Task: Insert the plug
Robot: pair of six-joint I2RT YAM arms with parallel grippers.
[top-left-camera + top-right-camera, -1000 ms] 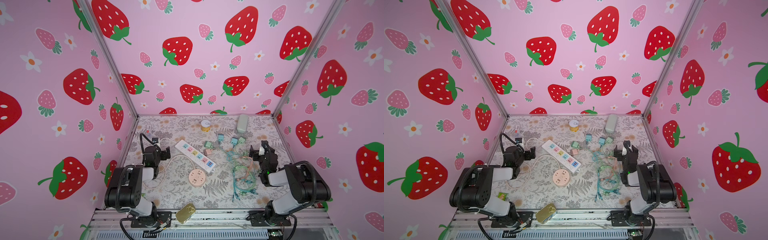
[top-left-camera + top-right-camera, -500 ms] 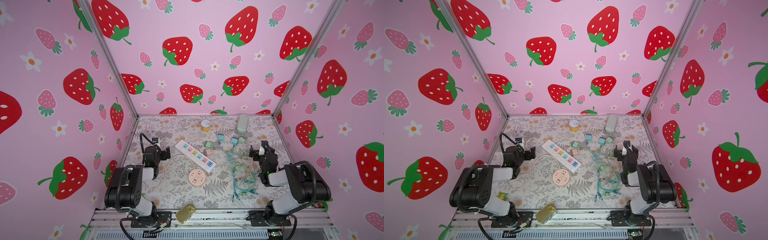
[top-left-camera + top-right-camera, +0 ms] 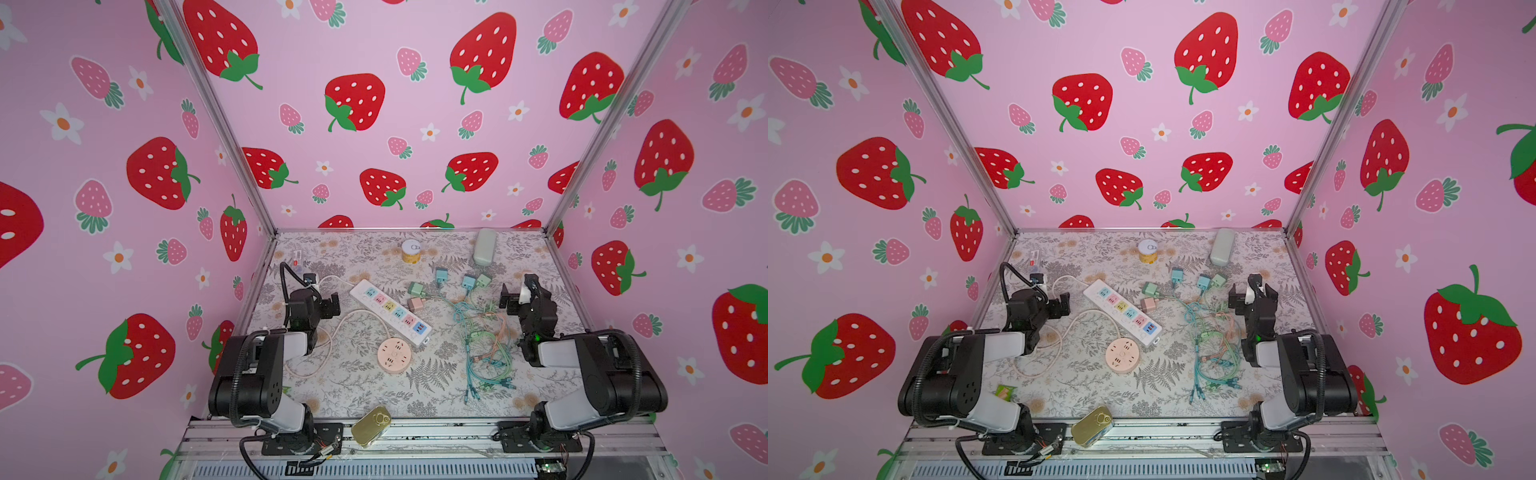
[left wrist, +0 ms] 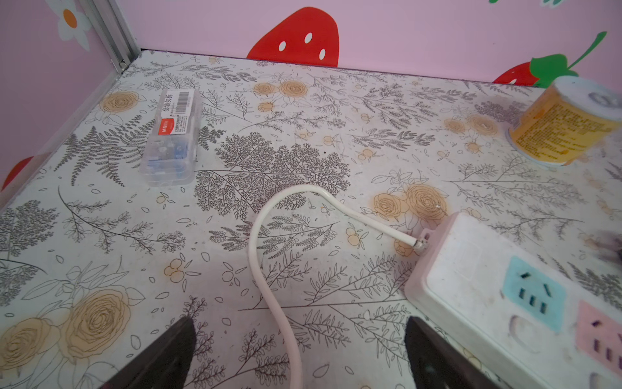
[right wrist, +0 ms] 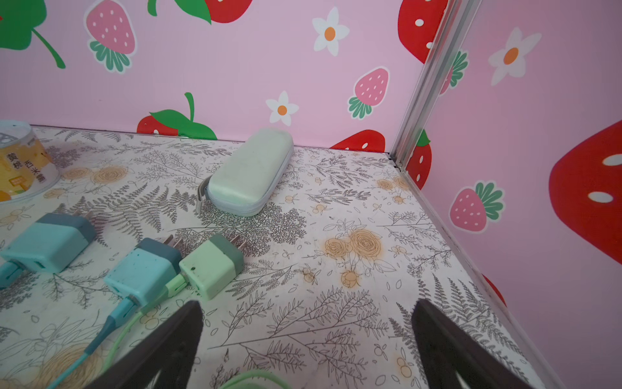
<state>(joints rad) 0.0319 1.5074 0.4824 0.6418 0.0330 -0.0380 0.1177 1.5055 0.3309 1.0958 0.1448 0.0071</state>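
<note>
- Left pincer [image 4: 300, 320]: fully spread, nothing between its dark fingers [image 4: 161, 353]. It hovered low over the floral-printed bench [image 3: 365, 386], left side, just beside the far end of the strip.
- Long white plastic power strip [image 3: 390, 311] with pastel sockets lay diagonally mid-bench. No plug was seated in it yet.
- The strip's round white cord [image 4: 269, 286] looped over the bench and ran under the gap between the left fingers in the left wrist view (contact could not be judged).
- Right pincer [image 5: 307, 303]: spread just as wide and holding nothing, at the right of the bench, near the plugs.
- Plugs, all loose on the bench between strip and right pincer:
  - pale green cube charger plug [image 5: 210, 266] on its side, prongs toward the back wall, resting against a teal cube charger plug [image 5: 144, 272];
  - second teal charger plug [image 5: 50, 247], a little apart from that pair;
  - darker green charger plug [image 3: 414, 289] and pink charger plug [image 3: 414, 304], just beside the strip's middle.
- Tangle of thin teal, green and peach cables [image 3: 482, 340] trailed from the plugs toward the front edge.
- Round peach socket hub [image 3: 394, 353] sat just beside the strip's near end.
- Elsewhere:
  - yellow-labelled can [image 3: 410, 251] and pale green zipped case [image 3: 485, 247] by the back wall;
  - clear plastic box [image 4: 173, 138] toward the back-left corner;
  - flat gold tin [image 3: 371, 426] on the front rail.
</note>
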